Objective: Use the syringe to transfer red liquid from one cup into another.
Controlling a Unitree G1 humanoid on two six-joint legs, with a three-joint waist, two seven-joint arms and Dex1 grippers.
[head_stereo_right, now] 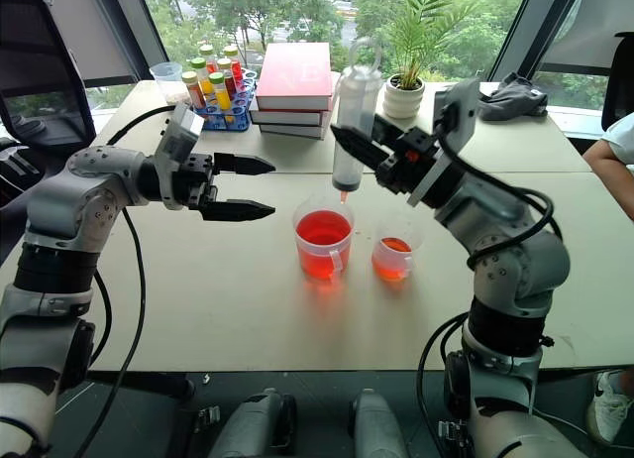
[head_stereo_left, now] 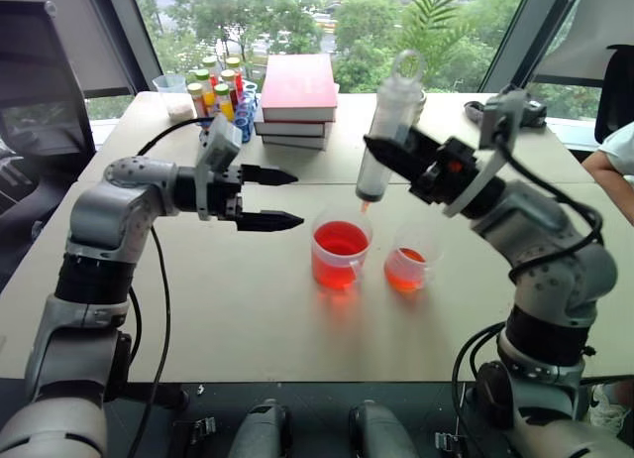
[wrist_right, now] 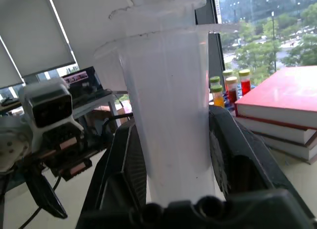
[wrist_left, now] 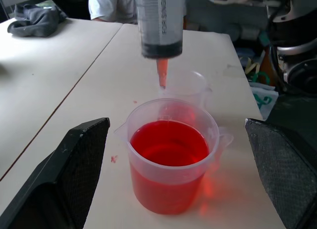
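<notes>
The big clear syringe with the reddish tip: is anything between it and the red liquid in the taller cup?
Nothing visible. The right gripper holds the large clear plastic syringe upright, reddish tip just above the taller clear cup's open rim, red liquid below.

Left arm bent at the elbow, forearm reaching across to the right, roughly level. Left gripper (head_stereo_left: 285,198) with its two black fingers spread wide, nothing between them. Right arm raised, elbow low, wrist angled up and to the left. Right gripper (head_stereo_left: 388,159) clamped around the large clear plastic syringe (head_stereo_left: 387,131), held near upright.
</notes>
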